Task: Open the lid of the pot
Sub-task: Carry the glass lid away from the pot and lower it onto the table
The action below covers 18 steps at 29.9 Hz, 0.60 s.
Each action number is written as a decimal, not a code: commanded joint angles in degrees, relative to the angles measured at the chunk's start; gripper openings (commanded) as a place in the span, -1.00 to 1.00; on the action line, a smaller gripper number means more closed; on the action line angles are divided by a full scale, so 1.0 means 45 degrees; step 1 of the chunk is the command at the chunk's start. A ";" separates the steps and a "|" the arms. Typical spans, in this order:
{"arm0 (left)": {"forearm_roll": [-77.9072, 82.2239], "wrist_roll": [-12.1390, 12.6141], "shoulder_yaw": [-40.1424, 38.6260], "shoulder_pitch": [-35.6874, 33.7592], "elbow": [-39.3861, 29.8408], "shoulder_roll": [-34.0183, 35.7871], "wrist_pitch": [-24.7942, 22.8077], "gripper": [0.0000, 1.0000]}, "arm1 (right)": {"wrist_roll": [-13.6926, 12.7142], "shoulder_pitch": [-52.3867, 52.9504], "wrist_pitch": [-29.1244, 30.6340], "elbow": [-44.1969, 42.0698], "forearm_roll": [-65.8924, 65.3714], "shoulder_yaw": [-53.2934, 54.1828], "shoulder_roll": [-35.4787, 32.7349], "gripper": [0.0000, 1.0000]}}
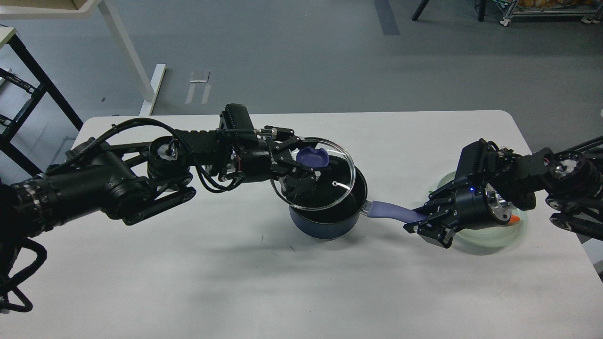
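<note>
White table [188, 282], left gripper [308, 162] fingers pinching the lid [330, 188] knob, lid tilted above the pot [330, 221], right gripper [417, 221] fingers closed on the pot handle [388, 210].

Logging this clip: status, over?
Left pincer shut on lid, tilted up off pot. Right pincer shut on pot handle. Glass dish under right arm.

Bright, even overhead light | soft shadows on white table [301, 292] nearer the camera than both jaws | sharp focus, mild edge distortion
</note>
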 commanded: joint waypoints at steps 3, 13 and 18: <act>-0.0173 0.0003 0.0040 0.0187 -0.0805 0.2072 0.0387 -0.05 | 0.0001 0.0020 -0.0001 0.0000 -0.0001 0.0000 0.0001 -0.44; -0.0232 0.0003 0.0157 0.2274 -0.1177 0.5004 0.1948 -0.03 | 0.0001 0.0020 -0.0001 -0.0019 -0.0001 0.0000 0.0001 -0.44; -0.0602 0.0003 0.0157 0.3369 -0.1177 0.5688 0.2437 -0.02 | 0.0001 0.0020 -0.0001 0.0000 -0.0001 0.0000 0.0001 -0.44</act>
